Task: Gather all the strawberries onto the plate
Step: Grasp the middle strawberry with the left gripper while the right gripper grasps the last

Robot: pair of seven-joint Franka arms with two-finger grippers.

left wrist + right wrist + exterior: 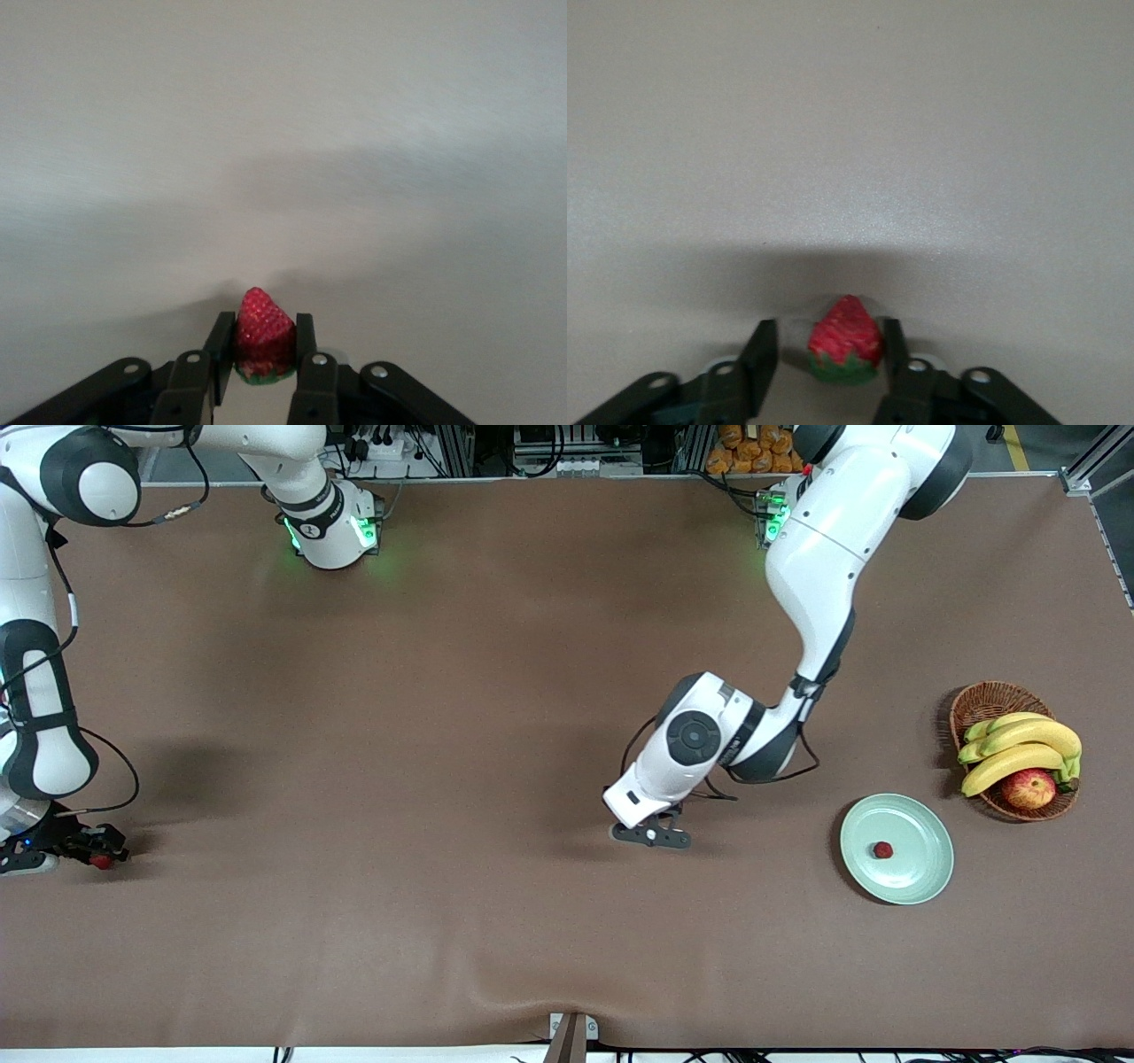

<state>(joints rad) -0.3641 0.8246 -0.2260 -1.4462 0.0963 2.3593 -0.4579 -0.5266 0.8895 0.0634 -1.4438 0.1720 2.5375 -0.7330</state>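
Gripping one strawberry (262,335) at frame centre, the left gripper (651,834) should lift gently toward the plate (921,872), lower right, where another strawberry (882,850) lies. At the lower left edge, the right gripper (96,850) has its jaws around, not yet pinching, a third strawberry (846,345).

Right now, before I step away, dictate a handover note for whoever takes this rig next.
Left gripper: shut on the second strawberry, low at mid-table, not yet at the plate.
Right gripper: open, fingers straddling the third strawberry on the table at the right arm's end.
Done: the first strawberry lies in the plate.
Left: carry the second strawberry to the plate and release it, then grip the third strawberry and bring it over.
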